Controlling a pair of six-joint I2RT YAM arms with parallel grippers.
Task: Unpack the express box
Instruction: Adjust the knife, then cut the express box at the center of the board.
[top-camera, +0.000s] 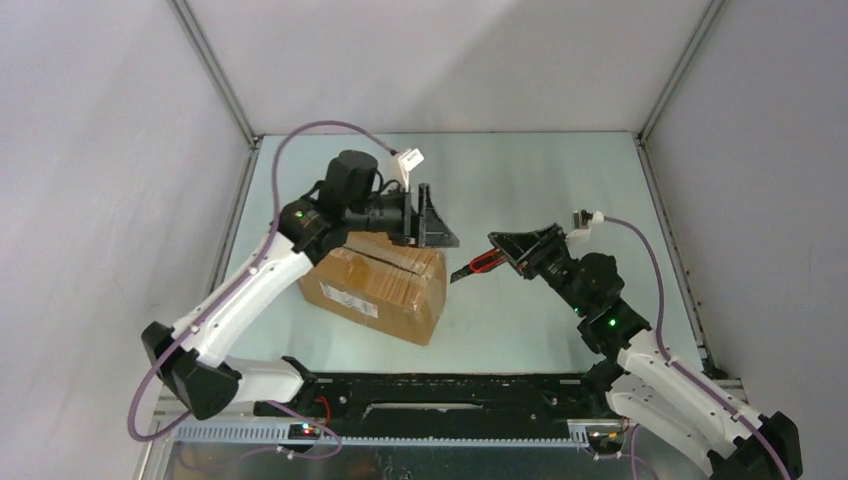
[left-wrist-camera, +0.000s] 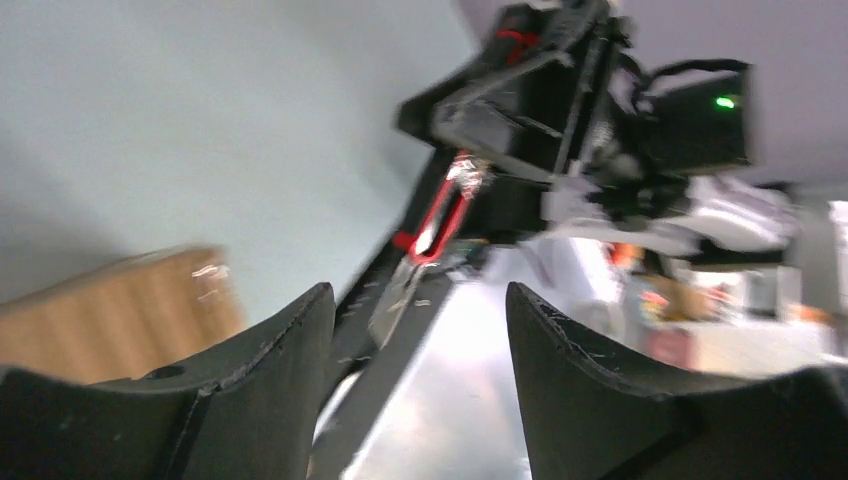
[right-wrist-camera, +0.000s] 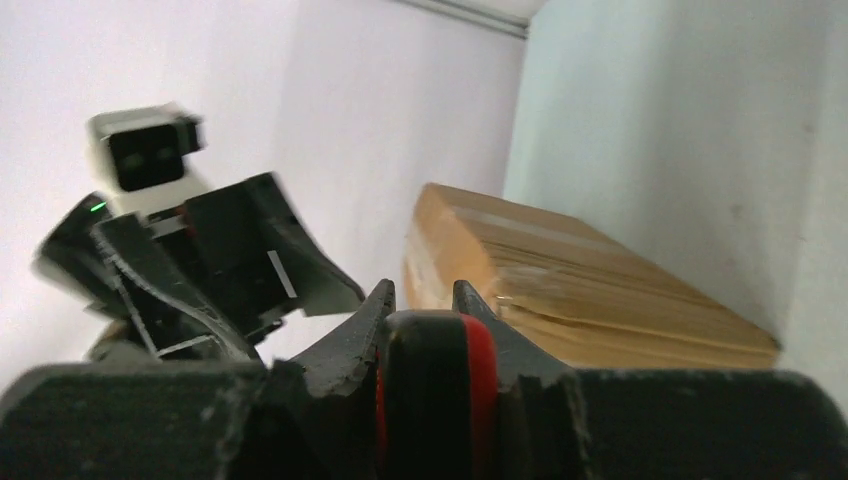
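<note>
Looking from above, only the top camera catches the white label (top-camera: 348, 298) on the express box (top-camera: 375, 285), which lies on the table (top-camera: 540, 180) beneath the left gripper (top-camera: 438, 228); the right wrist view shows its clear tape (right-wrist-camera: 520, 225). The left arm reaches over the box, jaws spread around nothing. The right gripper (right-wrist-camera: 424, 300) faces it, jaws pinching a red-handled cutter (top-camera: 482, 264) whose tip points ahead toward the box's end, near it.

Overhead looking down, close wrist views, all sharing express box (top-camera: 375, 285)
</note>
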